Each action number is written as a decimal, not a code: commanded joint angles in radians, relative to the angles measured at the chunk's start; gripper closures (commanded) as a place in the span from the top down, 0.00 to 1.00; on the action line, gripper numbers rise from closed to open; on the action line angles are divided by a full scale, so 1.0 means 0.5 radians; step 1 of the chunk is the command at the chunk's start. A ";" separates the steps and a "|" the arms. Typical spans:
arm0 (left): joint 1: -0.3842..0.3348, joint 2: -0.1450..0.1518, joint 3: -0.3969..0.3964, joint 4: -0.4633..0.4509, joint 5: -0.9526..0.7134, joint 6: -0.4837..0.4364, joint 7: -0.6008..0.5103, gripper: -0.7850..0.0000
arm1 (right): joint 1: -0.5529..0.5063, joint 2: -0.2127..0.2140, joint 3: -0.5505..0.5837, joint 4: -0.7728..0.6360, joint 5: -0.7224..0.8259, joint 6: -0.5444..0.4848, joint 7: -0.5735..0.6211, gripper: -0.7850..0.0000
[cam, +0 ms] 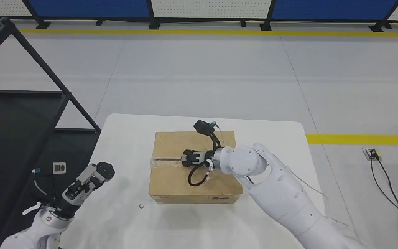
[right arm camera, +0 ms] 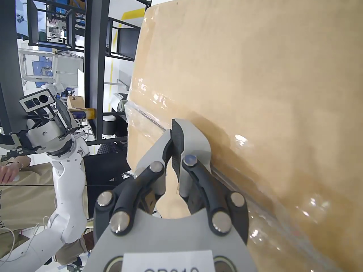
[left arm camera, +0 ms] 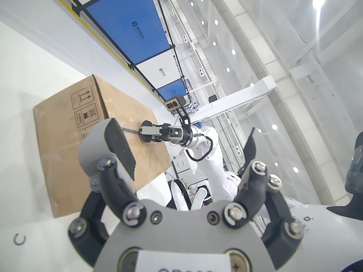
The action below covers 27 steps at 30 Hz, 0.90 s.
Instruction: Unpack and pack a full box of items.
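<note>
A sealed brown cardboard box (cam: pixel 186 183) stands in the middle of the white table (cam: pixel 124 140), with clear tape (right arm camera: pixel 147 114) along its top seam. My right gripper (right arm camera: pixel 173 140) is shut, its tips pressed to that taped seam on the box top (right arm camera: pixel 269 72). From above, the right gripper (cam: pixel 186 157) lies near the box's middle. My left gripper (left arm camera: pixel 184 142) is open and holds nothing, standing away from the box (left arm camera: pixel 62 154). It hovers at the table's left edge (cam: pixel 102 169). The left wrist view also shows the right gripper (left arm camera: pixel 141 134) on the box top.
A small metal ring (cam: pixel 142 206) lies on the table in front of the box's left corner, also seen as a ring (left arm camera: pixel 19 239) near the left gripper. A black metal frame (cam: pixel 37 106) stands beside the table on the left.
</note>
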 commanded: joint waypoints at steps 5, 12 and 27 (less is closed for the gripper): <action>0.077 0.002 -0.058 0.013 -0.063 -0.051 -0.064 1.00 | 0.106 -0.094 -0.120 0.138 0.073 -0.005 -0.085 0.00; 0.146 0.006 -0.131 0.048 -0.154 -0.089 -0.154 1.00 | 0.206 -0.214 -0.251 0.304 0.154 -0.022 -0.160 0.00; 0.153 0.016 -0.168 0.137 -0.247 -0.112 -0.350 1.00 | 0.247 -0.382 -0.350 0.507 0.211 -0.136 -0.304 0.00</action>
